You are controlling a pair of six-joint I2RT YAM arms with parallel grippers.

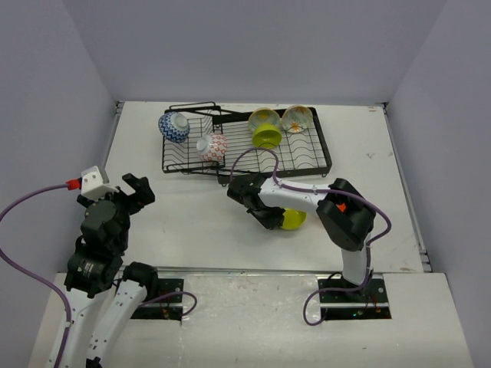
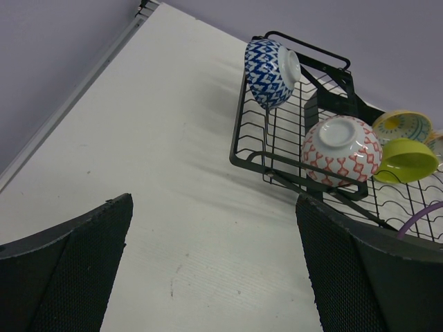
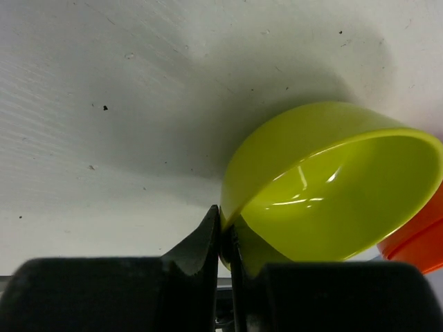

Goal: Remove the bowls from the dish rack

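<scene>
2 bowls look out already, the lime green bowl [image 3: 325, 187] pinched by its rim in the right gripper [image 3: 225, 238] down by the table with the orange bowl [image 3: 415, 245] just beside it, 5 more sit in the dish rack [image 1: 307, 161], and the left gripper [image 2: 214, 232] hangs spread wide, holding nothing.

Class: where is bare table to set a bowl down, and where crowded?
Bare: table between left gripper and dish rack, and right of rack. Crowded: by the right gripper, holding a lime bowl beside an orange bowl.
</scene>
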